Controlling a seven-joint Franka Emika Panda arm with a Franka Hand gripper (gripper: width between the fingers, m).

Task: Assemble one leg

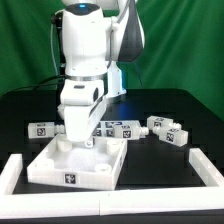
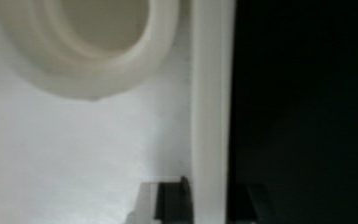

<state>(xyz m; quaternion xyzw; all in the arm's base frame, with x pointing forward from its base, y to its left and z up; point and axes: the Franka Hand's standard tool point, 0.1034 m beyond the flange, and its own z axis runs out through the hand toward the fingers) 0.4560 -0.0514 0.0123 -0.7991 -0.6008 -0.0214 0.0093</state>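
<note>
**Leg lying loose, pincer low over tray**

The pincer [image 1: 79, 137] sits at the white tray's [image 1: 48, 172] far edge. It is pressed nearly together.

The leg [image 1: 116, 127] lies on its side on the black surface [image 1: 150, 168] just behind the tray. Its long axis runs roughly across the exterior view. Three similar pegs [image 1: 168, 129] lie nearby.

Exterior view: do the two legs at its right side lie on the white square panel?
No: one leg and the other leg lie on the black table, apart from the white panel.
</note>
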